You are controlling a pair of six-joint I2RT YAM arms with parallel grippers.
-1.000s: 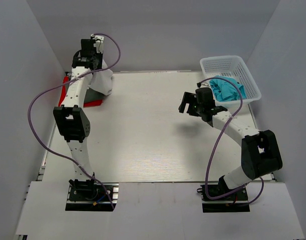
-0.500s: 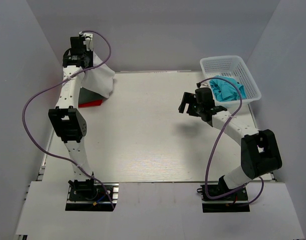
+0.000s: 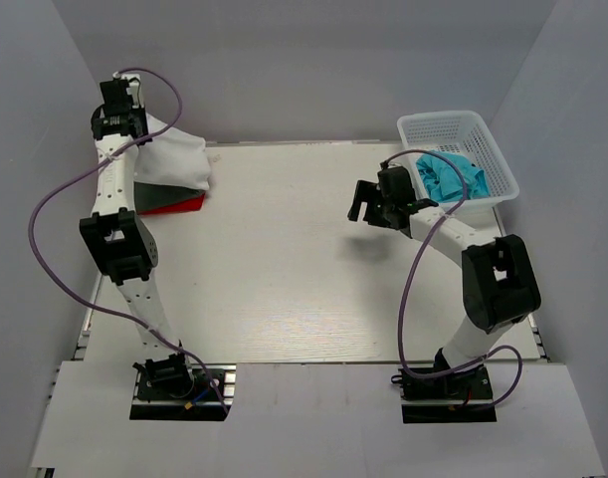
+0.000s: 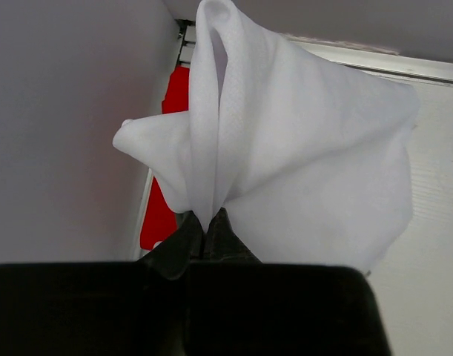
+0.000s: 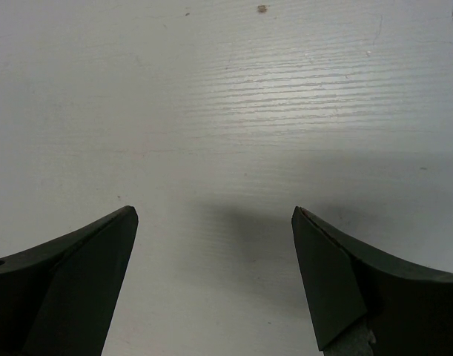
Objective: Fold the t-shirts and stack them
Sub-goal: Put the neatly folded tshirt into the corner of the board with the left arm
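Note:
My left gripper [image 3: 141, 127] is raised at the far left corner, shut on a pinched fold of the white t-shirt [image 3: 176, 159]. The shirt hangs from it and drapes onto the dark grey t-shirt [image 3: 156, 189] and the red t-shirt [image 3: 187, 204] lying beneath. In the left wrist view the white t-shirt [image 4: 308, 148] fans out from the closed fingertips [image 4: 219, 230], with the red t-shirt [image 4: 162, 219] showing at the wall. The teal t-shirt [image 3: 449, 176] lies crumpled in the basket. My right gripper [image 3: 367, 205] hovers open over bare table [image 5: 226, 111], holding nothing.
The white mesh basket [image 3: 453, 127] stands at the far right corner, partly over the table edge. Grey walls close in on the left, back and right. The right arm's purple cable loops beside the basket.
My left gripper has swung left with the white t-shirt, pulling it over the grey and red shirts. The right gripper has shifted slightly left and stays open.

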